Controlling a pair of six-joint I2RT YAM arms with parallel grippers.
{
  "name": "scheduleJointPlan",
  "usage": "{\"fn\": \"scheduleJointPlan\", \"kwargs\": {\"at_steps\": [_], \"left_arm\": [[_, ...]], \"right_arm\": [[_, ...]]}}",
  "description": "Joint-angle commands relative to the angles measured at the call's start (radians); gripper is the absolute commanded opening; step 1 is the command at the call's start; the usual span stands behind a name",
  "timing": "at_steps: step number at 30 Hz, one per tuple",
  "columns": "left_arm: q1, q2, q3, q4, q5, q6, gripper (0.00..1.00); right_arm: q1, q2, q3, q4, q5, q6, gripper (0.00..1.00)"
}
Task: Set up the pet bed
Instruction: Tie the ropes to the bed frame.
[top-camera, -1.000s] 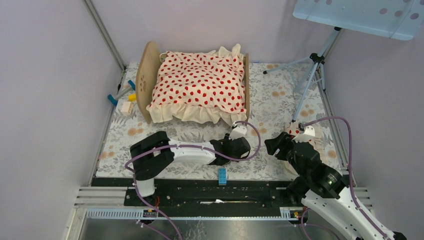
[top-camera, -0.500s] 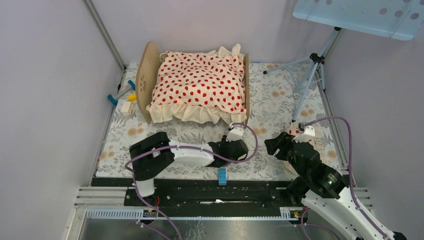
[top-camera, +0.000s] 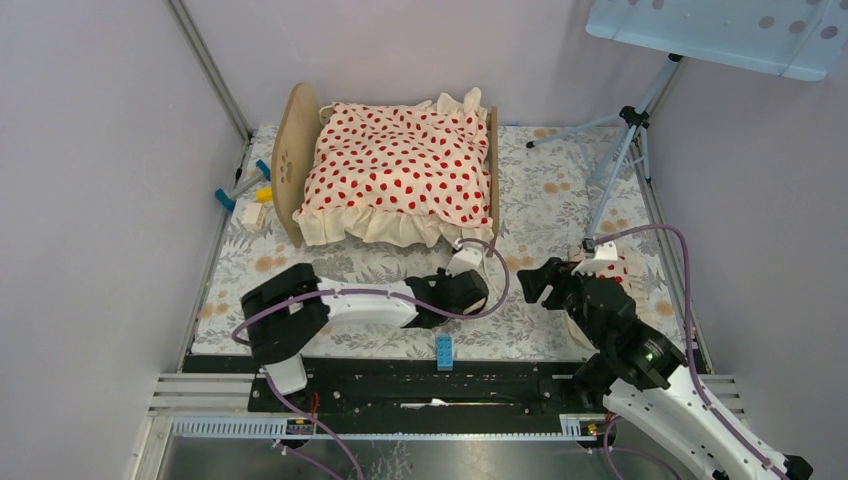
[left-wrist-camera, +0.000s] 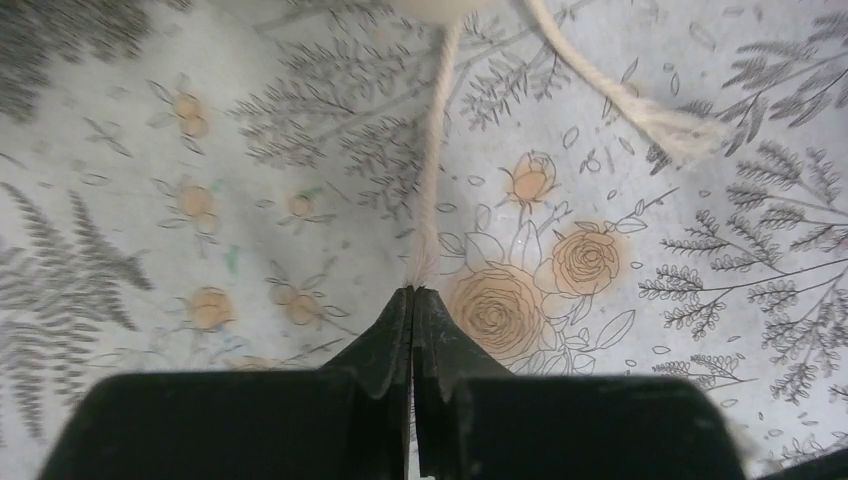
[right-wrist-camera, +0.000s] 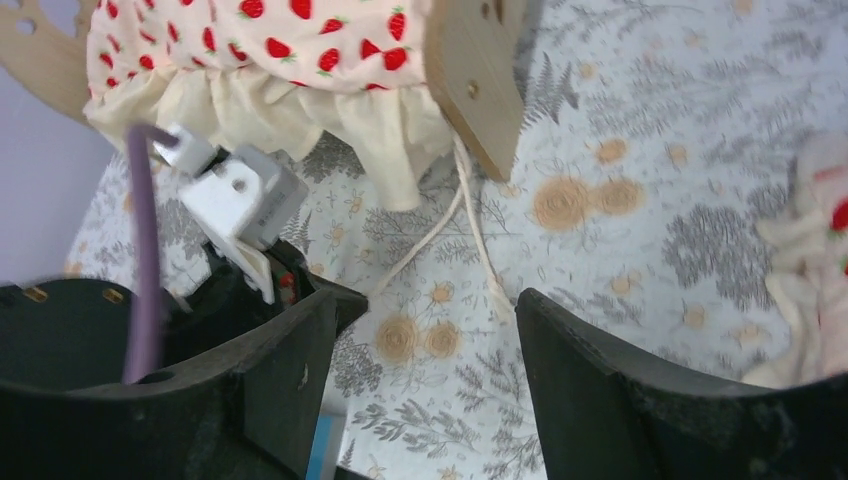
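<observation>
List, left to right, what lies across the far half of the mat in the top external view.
Small blue and yellow pieces → rounded end board of the pet bed → red-dotted blanket → tripod.

The floral mat (top-camera: 560, 215) covers the table. The bed (top-camera: 395, 175) stands on it beyond the left gripper (left-wrist-camera: 412, 292), whose closed tips meet a cream cord (left-wrist-camera: 432, 190) lying on the mat. A frayed cord (left-wrist-camera: 640, 105) runs to its right. A blue block (top-camera: 443, 350) sits on the near side of that gripper. Far to its left lie blue-and-yellow bits (top-camera: 245, 185) and a white block (top-camera: 252, 213). A tripod (top-camera: 620, 150) stands beyond the right gripper (right-wrist-camera: 425, 320), and a dotted pillow (right-wrist-camera: 815, 230) lies just to its right.
</observation>
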Motion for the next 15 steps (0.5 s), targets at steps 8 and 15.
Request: {"fn": "scheduleJointPlan", "kwargs": {"at_steps": [8, 15], "left_arm": [[0.199, -0.245, 0.098, -0.047, 0.356, 0.216, 0.0], [0.25, -0.191, 0.308, -0.233, 0.555, 0.336, 0.0]], "right_arm": [[0.006, 0.075, -0.198, 0.662, -0.296, -0.595, 0.79], [0.006, 0.162, -0.227, 0.725, -0.535, -0.873, 0.78]]}}
